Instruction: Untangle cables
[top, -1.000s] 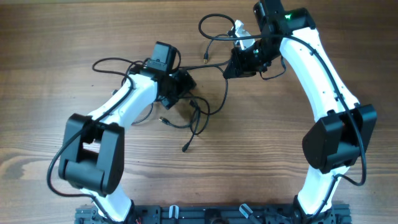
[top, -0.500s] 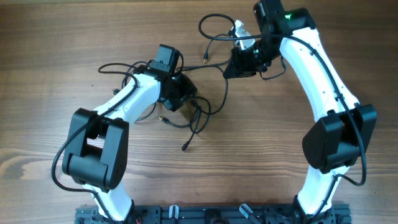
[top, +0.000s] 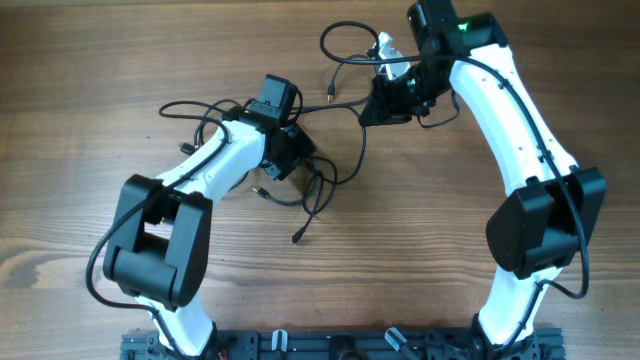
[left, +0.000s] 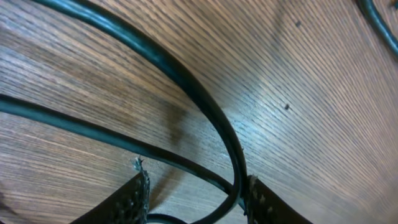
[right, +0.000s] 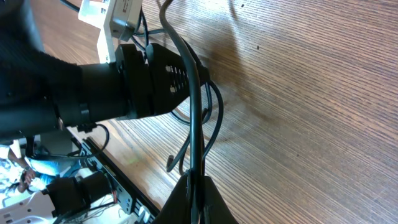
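Looking over the wooden table (top: 100, 60), you have your left gripper (left: 193, 194) low on the tangle near its middle, jaws spread with two strands passing between them. Your right gripper (right: 194, 186), further back, is pressed together on one strand. The black cables (top: 318, 190) sprawl loosely between both grippers.

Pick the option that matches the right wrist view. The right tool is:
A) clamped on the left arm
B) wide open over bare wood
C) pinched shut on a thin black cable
C: the right tool has its fingertips closed together on a black cable, which runs straight up from them.
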